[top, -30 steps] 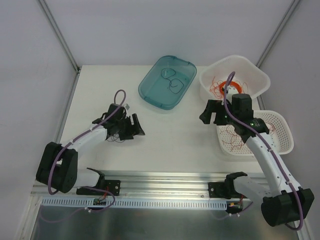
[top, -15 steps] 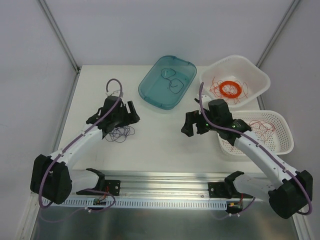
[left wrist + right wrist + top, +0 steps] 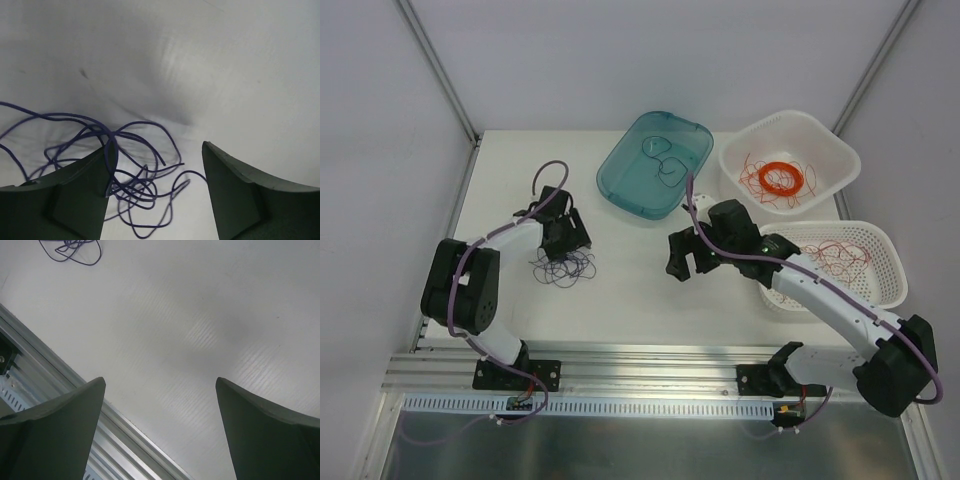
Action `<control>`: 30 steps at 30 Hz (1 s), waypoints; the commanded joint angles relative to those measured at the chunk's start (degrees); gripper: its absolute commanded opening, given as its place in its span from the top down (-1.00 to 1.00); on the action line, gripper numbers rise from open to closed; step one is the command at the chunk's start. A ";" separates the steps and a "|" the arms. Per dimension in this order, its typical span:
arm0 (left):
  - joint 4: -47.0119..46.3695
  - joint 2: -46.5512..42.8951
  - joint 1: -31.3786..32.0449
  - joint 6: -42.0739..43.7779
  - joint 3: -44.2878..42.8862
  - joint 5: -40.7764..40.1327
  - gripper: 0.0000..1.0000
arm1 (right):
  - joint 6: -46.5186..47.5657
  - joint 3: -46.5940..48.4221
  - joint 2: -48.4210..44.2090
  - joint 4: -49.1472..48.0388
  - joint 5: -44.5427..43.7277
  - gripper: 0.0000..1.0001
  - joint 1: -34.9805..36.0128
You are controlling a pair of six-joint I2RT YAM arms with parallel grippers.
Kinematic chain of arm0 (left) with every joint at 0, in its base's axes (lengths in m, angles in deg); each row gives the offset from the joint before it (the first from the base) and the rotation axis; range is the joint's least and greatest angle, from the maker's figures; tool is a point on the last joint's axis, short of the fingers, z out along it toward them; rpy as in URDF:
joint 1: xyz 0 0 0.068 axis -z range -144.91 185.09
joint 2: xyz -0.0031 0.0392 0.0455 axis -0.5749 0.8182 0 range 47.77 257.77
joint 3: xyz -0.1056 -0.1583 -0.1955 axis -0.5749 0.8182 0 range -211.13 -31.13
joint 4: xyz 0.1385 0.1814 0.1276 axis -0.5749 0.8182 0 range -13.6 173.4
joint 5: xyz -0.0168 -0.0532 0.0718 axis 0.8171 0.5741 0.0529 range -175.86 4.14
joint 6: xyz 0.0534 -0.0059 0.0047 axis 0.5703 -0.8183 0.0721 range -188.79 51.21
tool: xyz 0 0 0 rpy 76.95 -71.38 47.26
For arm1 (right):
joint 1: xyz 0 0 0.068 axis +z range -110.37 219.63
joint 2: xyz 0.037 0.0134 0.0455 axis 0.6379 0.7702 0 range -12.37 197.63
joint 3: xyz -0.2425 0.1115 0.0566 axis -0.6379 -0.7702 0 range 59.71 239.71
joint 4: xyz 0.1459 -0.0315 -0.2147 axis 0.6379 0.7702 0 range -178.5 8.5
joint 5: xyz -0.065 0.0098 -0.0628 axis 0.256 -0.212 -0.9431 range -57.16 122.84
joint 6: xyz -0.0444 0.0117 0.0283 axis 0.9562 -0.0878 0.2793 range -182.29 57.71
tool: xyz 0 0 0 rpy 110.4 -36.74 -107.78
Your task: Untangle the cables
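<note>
Dark blue-violet cables (image 3: pixel 563 268) curl on the white surface (image 3: pixel 630 285). Twelve o'clock: see-through teal tub (image 3: pixel 620 185), dark loops (image 3: pixel 667 168) inside. One o'clock: white bin (image 3: pixel 790 118), bright-orange coil (image 3: pixel 782 178), red wires (image 3: pixel 752 172). Three o'clock: white mesh basket (image 3: pixel 882 242), red strands (image 3: pixel 845 252). White arms (image 3: pixel 820 295), purple hoses (image 3: pixel 545 178); left claw (image 3: pixel 567 240) and right claw (image 3: pixel 682 262) matte black.

Cables (image 3: pixel 564 268) on table (image 3: pixel 640 300) at left, tub (image 3: pixel 625 182) behind centre, far basket (image 3: pixel 822 130) behind near basket (image 3: pixel 882 264), right.
</note>
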 commanded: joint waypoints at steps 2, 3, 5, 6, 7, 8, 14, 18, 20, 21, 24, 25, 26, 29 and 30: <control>0.05 1.44 9.64 -8.67 -3.53 5.93 -0.37 | 0.71 -3.32 -3.57 -2.96 0.57 -0.94 0.29; -0.39 2.49 11.51 -10.07 -4.14 7.68 -0.37 | 1.06 -4.80 -4.62 -3.14 0.31 -0.94 0.29; -1.44 3.46 16.60 -13.68 -6.08 9.71 -0.37 | 1.59 -6.04 -5.60 -3.57 -0.66 -0.94 0.20; -1.97 3.64 18.11 -14.47 -6.78 10.51 -0.36 | 1.68 -7.09 -5.95 -3.66 -0.84 -0.94 0.11; -2.32 3.64 19.16 -15.09 -8.26 11.30 -0.36 | 1.59 -7.62 -6.56 -3.93 -0.84 -0.94 0.20; -2.59 3.55 21.18 -14.92 -9.15 11.48 -0.36 | 0.98 -8.24 -6.74 -4.80 -0.84 -0.94 0.20; -1.98 0.22 22.34 -9.66 -11.80 8.68 -0.39 | -0.61 -10.01 -7.54 -6.83 -1.10 -0.92 0.20; -0.05 -4.96 22.08 -3.68 -10.48 3.32 -0.41 | -1.49 -8.77 -6.92 -7.70 -0.40 -0.89 0.11; 0.31 -6.11 21.11 0.80 -9.08 0.16 -0.40 | -1.40 -8.34 -5.70 -8.23 -0.22 -0.89 0.20; 0.31 -6.38 20.41 2.55 -8.81 0.32 -0.39 | -1.40 -8.07 -5.17 -8.24 -0.14 -0.88 0.20; 0.22 -5.07 17.16 16.04 -10.38 3.83 -0.32 | -1.66 -6.93 -3.15 -8.76 1.27 -0.86 0.20; 0.22 -4.45 16.72 19.76 -10.91 4.36 -0.31 | -1.66 -6.84 -2.71 -9.20 2.49 -0.85 0.11; 0.31 -3.84 16.54 23.45 -11.44 4.71 -0.29 | -1.66 -6.66 -2.35 -9.90 3.20 -0.84 0.11; 0.22 -1.20 16.10 36.90 -12.58 6.21 -0.26 | -0.79 -5.61 -0.33 -10.08 4.78 -0.84 0.20; 0.31 0.20 15.92 39.63 -12.67 6.99 -0.25 | -0.70 -5.17 0.19 -10.08 5.05 -0.83 0.20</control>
